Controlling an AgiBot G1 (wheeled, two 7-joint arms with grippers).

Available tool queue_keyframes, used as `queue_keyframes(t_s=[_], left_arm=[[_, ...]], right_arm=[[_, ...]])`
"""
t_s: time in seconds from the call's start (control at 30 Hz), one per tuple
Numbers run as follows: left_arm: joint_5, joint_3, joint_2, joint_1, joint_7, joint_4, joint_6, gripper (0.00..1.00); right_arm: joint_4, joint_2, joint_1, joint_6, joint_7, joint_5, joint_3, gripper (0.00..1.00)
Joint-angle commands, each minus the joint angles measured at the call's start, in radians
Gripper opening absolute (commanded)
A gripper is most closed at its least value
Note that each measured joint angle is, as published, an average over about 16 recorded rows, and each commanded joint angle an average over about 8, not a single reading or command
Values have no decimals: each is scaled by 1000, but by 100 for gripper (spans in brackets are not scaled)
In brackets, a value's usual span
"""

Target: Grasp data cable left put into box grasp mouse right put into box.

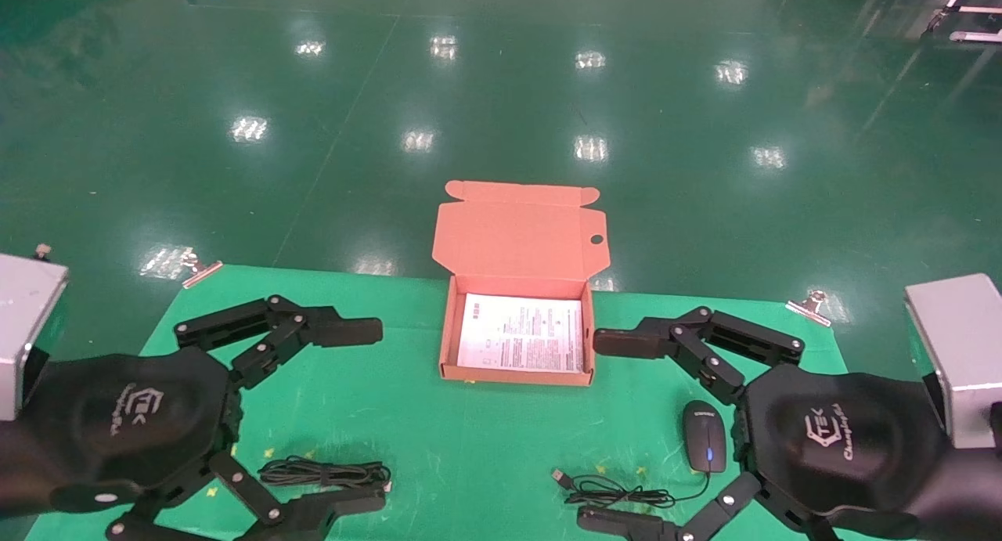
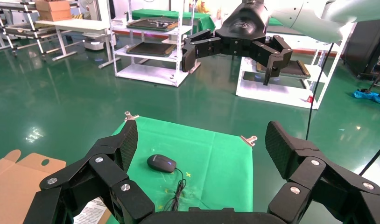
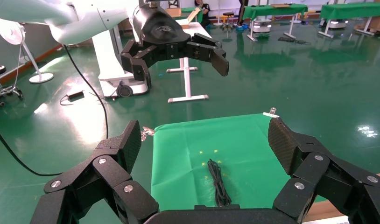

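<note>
The open cardboard box (image 1: 447, 339) lies at the table's far middle, lid flap (image 1: 517, 232) back, a white printed sheet as its floor. The data cable (image 1: 325, 472), a black bundle, lies near the front left edge and shows in the right wrist view (image 3: 217, 184). The black mouse (image 1: 704, 445) with its blue light sits at the front right, its thin cord (image 1: 618, 492) trailing left; it also shows in the left wrist view (image 2: 161, 163). My left gripper (image 1: 352, 416) hovers open above the cable. My right gripper (image 1: 610, 431) hovers open beside the mouse. Neither holds anything.
A green cloth (image 1: 470, 423) covers the table, held by metal clips at its far corners (image 1: 200, 271) (image 1: 810, 304). Beyond the table edge is glossy green floor. Shelving racks (image 2: 151, 42) and other tables stand farther off.
</note>
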Motion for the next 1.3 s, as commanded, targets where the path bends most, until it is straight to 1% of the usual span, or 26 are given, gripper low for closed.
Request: queue_keyframes(t_s=[0.03,0.37,0.63,0.77,1.0,1.13,1.3], left_arm=[[0,0,0,0,0,0,0,100],[12,1,-4,-7,6,-6,0,100],[96,37,7,-65,7,-17,13,100],[160,68,19,-114,1,-17,29,100],[322,149,46,-234,-4,-24,64,100],[425,214,61,-298,16,-31,77,100],[542,299,81,-358,56,-29,78,100]], right_arm=[[0,0,0,0,0,0,0,100],[6,3,4,-4,-6,-9,-1,100],[30,10,52,-18,-40,-88,-21,100],[41,9,95,-29,-70,-163,-43,100],[52,-19,199,-60,-142,-324,-117,100],[58,-37,259,-73,-194,-409,-179,100],[63,-61,331,-76,-266,-513,-278,100]])
